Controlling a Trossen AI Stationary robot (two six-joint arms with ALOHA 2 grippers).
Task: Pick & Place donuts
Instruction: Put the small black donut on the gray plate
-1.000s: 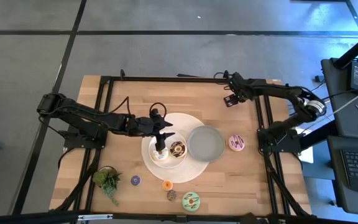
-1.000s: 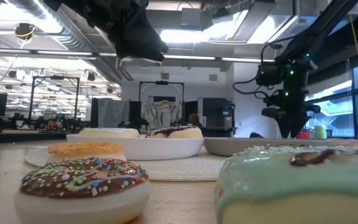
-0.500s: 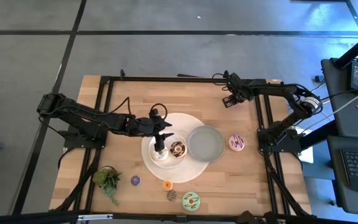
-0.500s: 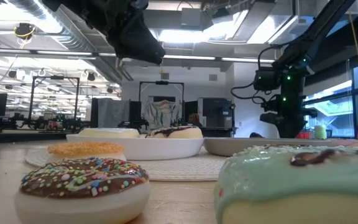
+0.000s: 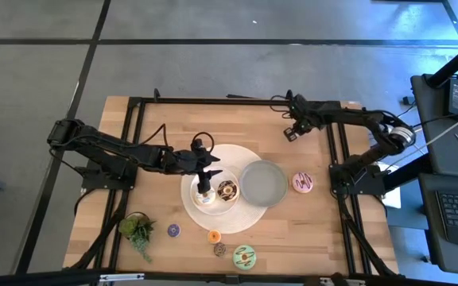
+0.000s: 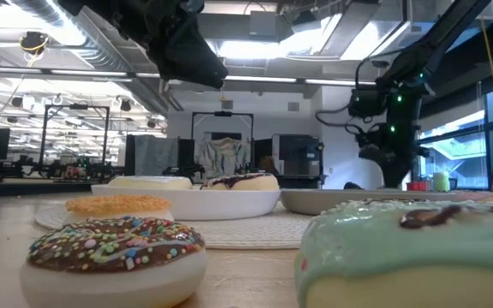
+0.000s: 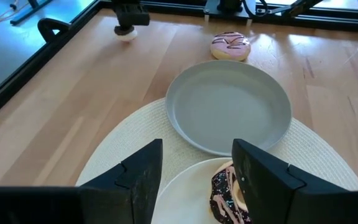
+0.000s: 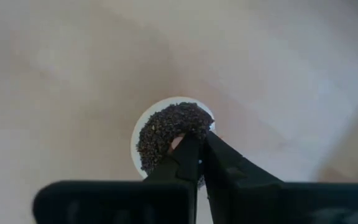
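My right gripper (image 8: 201,138) is at the table's far side (image 5: 290,135), shut on a mini donut (image 8: 163,130) with dark sprinkles on a white base. The donut hangs just off the wood (image 7: 128,35). My left gripper (image 7: 197,149) hangs open above the white dish (image 5: 213,205), touching nothing. That dish holds a chocolate-iced donut (image 5: 227,189) and a white-iced one (image 6: 148,181). Beside it is an empty grey dish (image 5: 262,181). A pink donut (image 5: 302,182) lies right of the grey dish. My right gripper's fingertips (image 8: 191,149) meet on the donut's ring (image 8: 188,124), right beside its hole. They come from above, pointing down. The fingers hide the spot, so I cannot tell whether one tip is in the hole. The donut is held just above the table.
Both dishes stand on a round pale mat (image 5: 221,222). Along the near edge lie a green-iced donut (image 5: 243,256), a brown mini (image 5: 219,249), an orange mini (image 5: 214,236) and a purple mini (image 5: 173,230), with a small leafy plant (image 5: 137,230) at the near left. Black frame rails run along both sides.
My right gripper has shifted a little toward the table's left edge, over the far side of the table. My left gripper has kept still above the white dish.
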